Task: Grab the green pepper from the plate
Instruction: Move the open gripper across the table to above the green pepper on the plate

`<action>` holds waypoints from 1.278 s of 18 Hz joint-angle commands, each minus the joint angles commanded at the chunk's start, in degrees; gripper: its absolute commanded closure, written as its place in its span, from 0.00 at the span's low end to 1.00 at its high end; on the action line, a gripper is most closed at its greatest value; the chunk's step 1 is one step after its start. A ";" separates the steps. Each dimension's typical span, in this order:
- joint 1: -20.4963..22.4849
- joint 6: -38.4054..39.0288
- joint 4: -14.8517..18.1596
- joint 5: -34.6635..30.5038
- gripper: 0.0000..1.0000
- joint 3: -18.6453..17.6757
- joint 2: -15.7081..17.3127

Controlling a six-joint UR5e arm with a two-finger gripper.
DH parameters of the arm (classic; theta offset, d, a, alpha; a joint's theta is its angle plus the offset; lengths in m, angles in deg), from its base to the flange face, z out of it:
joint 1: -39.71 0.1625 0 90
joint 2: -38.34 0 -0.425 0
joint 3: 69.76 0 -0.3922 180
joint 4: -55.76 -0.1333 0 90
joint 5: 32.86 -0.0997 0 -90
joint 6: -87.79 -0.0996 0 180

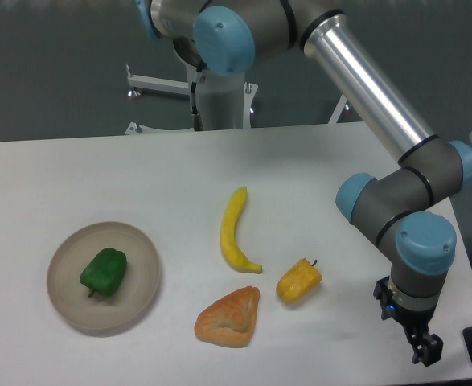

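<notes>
Furthest left, the plate [136, 303] sits on the white table [75, 177], round and shallow with a raised beige-grey rim. On it, a little left of its centre, lies the green pepper [104, 272], glossy and lumpy, with its short stem pointing toward the near-left edge of the plate. Nothing touches the pepper.

Toward the middle of the table a yellow banana [236, 232] lies lengthwise, curving from far to near. Just below it, near the front edge, rests a triangular golden pastry [230, 317], and just beside that on the right lies a yellow-orange pepper [298, 281], tilted on its side, close to the banana's near tip but apart from it.

At the far right the arm [372, 96] reaches down from the top of the view, bending through blue-capped joints. Its gripper [425, 349] hangs low over the table's near-right corner, well apart from the plate. It holds nothing, and its dark fingers stand apart.
</notes>
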 joint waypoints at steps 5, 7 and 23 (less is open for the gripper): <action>-0.17 1.23 0.26 0.61 0.00 -1.49 1.31; -0.44 3.68 0.18 0.96 0.00 -4.90 3.77; -10.10 42.25 -0.17 8.88 0.00 -30.66 26.18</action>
